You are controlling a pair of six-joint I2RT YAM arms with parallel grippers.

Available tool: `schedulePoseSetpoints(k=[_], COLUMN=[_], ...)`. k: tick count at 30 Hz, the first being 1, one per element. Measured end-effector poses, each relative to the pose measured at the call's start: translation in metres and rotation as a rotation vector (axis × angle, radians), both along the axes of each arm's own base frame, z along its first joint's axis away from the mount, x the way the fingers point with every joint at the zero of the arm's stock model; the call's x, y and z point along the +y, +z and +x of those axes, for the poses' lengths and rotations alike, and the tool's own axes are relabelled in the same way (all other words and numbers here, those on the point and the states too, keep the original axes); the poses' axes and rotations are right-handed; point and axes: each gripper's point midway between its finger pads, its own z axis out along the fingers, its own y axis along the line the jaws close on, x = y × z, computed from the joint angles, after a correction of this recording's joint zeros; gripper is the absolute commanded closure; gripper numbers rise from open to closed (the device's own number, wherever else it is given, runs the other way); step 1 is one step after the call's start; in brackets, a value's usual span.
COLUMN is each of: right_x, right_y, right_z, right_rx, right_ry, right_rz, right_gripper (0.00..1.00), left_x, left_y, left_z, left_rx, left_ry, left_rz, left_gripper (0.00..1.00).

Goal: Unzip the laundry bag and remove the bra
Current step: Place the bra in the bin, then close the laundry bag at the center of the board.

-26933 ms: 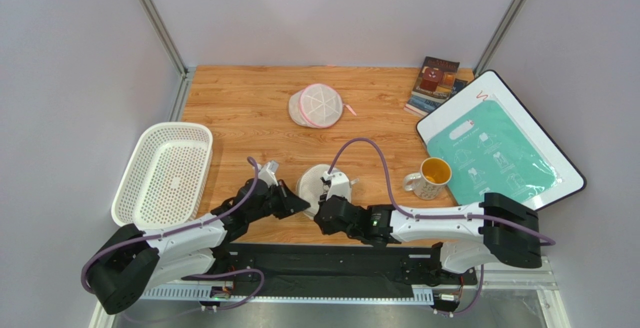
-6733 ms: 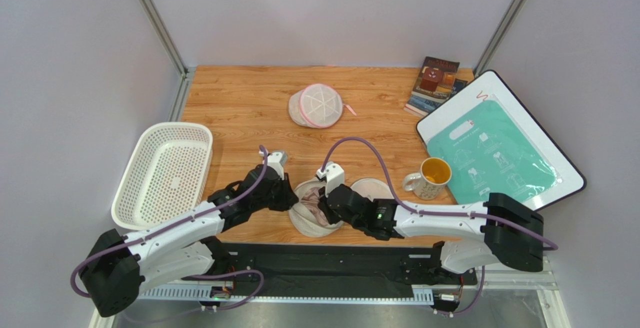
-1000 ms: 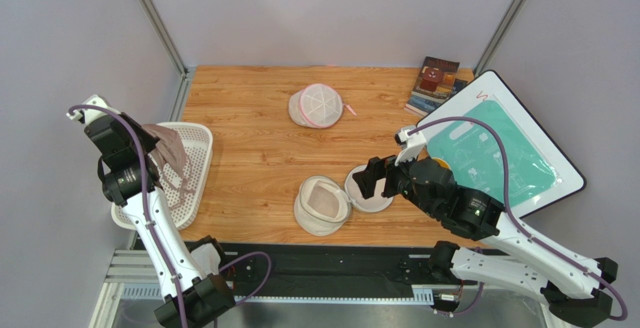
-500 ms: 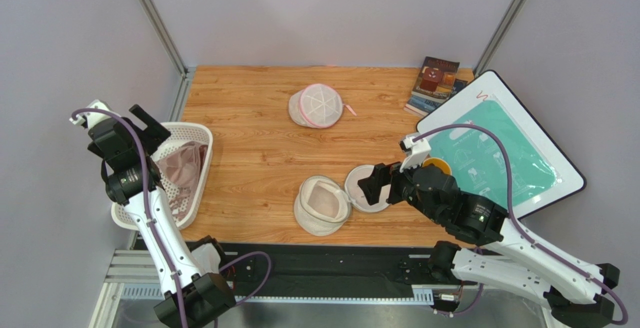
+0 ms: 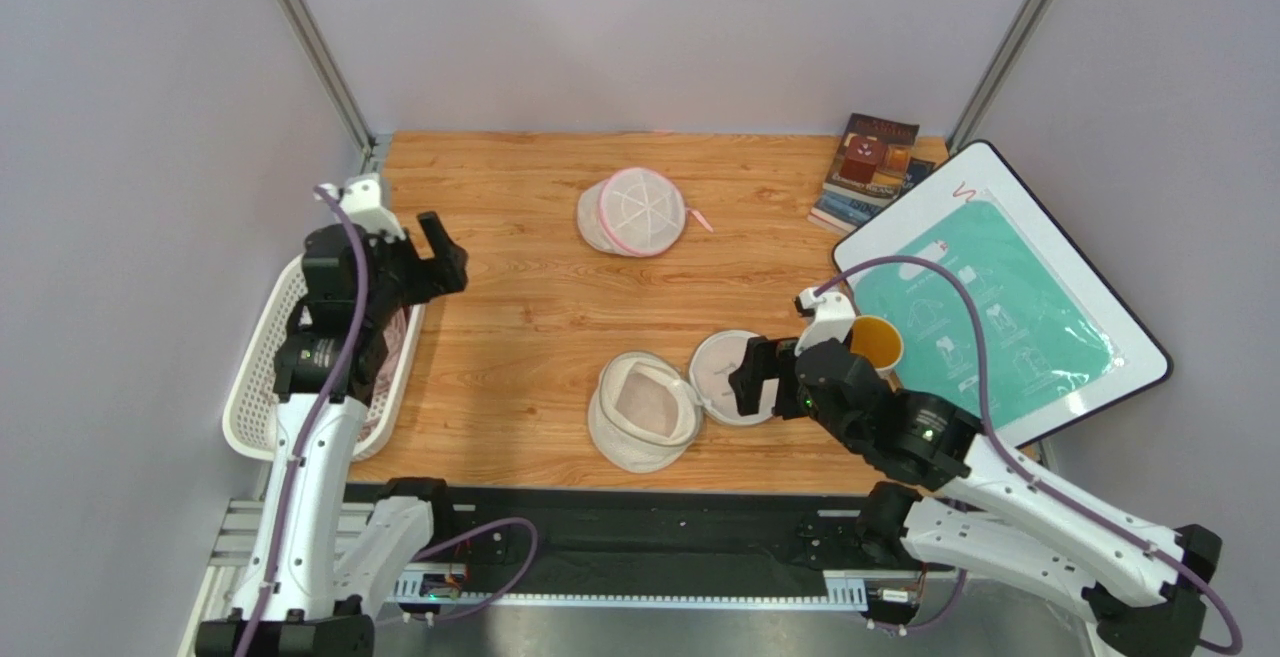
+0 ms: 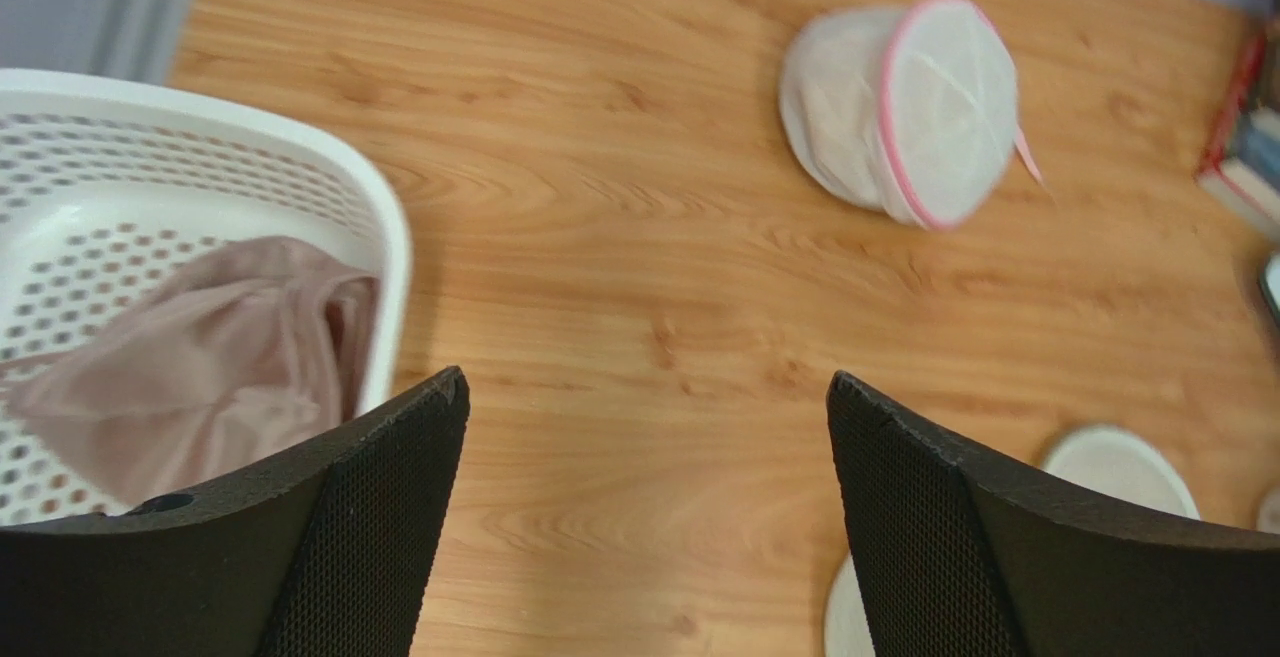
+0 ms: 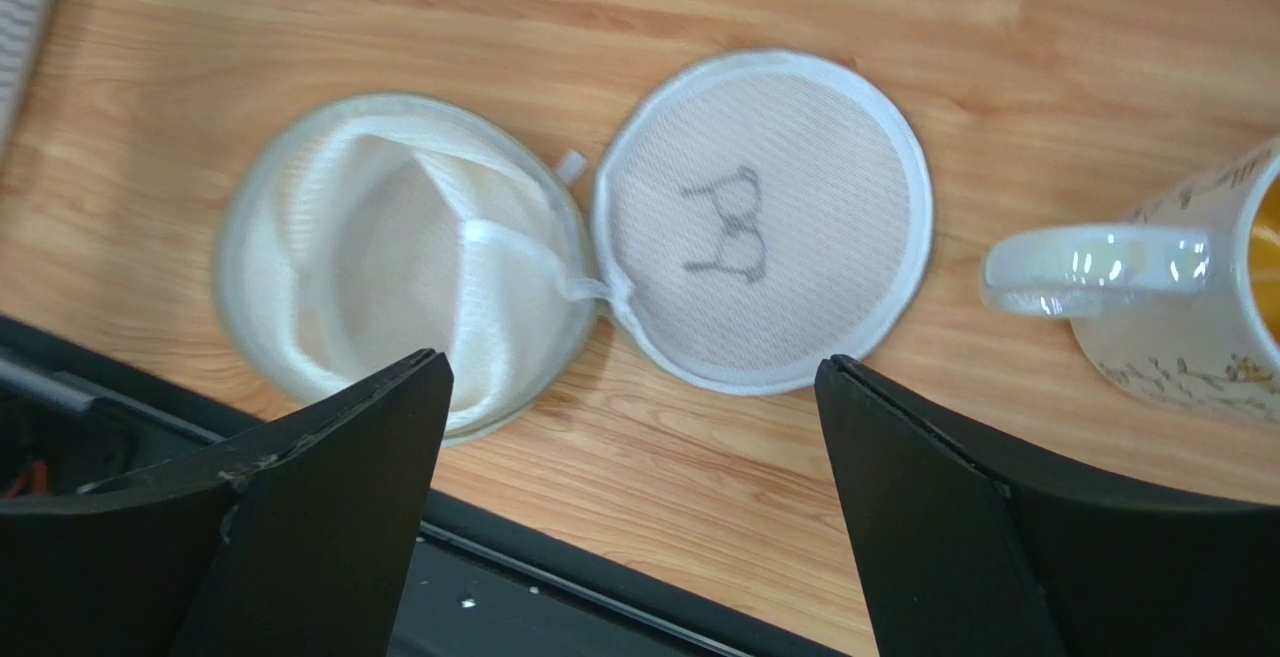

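Note:
The laundry bag (image 5: 643, 414) lies unzipped near the table's front edge. In the right wrist view its hollow half (image 7: 394, 260) shows only white mesh inside, and its lid (image 7: 759, 215) with the dark bra pictogram is flipped flat to the right. The pink-mauve bra (image 6: 211, 372) lies crumpled in the white basket (image 6: 323, 185), free of both grippers. My left gripper (image 5: 428, 260) hangs open over bare wood just right of the basket, its jaws (image 6: 643, 377) empty. My right gripper (image 5: 759, 380) hovers open above the lid, nothing between its fingers (image 7: 633, 362).
A second round mesh pouch with pink trim (image 5: 639, 210) sits at the back centre. A mug (image 5: 869, 342) stands right of the lid, close to my right gripper. A white and teal board (image 5: 999, 290) and books (image 5: 872, 162) fill the right side.
My left gripper opened and let the bra fall into the basket, then swung right and over the table. The right arm rose and moved right, away from the front edge.

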Motion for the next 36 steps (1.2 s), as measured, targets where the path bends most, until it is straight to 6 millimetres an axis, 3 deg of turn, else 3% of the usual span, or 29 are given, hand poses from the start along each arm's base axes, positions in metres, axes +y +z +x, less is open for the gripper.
schedulePoseSetpoints(k=[4,7,10,14,17,25,32,36], right_x=[-0.018,-0.029,-0.033,-0.029,-0.028,-0.023,-0.024,-0.024], right_y=[-0.056,-0.081,-0.098,-0.119,-0.135,-0.154,-0.167,-0.167], right_z=[0.002,-0.001,-0.001,-0.001,-0.001,0.013,0.025,0.032], right_rx=[0.115,0.171,0.213,0.257,0.292,0.319,0.316,0.300], right_ry=[-0.087,-0.132,-0.168,-0.185,-0.199,-0.278,-0.344,-0.369], right_rz=[-0.086,-0.102,-0.097,-0.094,-0.110,-0.120,-0.138,-0.136], right_gripper=[0.03,0.06,0.11,0.19,0.24,0.34,0.36,0.47], left_x=[-0.060,-0.100,-0.125,-0.132,-0.130,-0.127,-0.145,-0.158], left_y=[-0.035,-0.055,-0.071,-0.086,-0.082,-0.076,-0.124,-0.152], left_z=[-0.014,-0.033,-0.050,-0.061,-0.066,-0.079,-0.101,-0.112], left_rx=[0.073,0.117,0.154,0.189,0.169,0.139,0.266,0.338], left_ry=[-0.200,-0.343,-0.441,-0.478,-0.481,-0.491,-0.557,-0.591], left_rz=[-0.010,-0.018,-0.023,-0.035,-0.044,-0.067,-0.127,-0.160], left_gripper=[0.07,0.07,0.07,0.06,0.05,0.06,0.07,0.07])
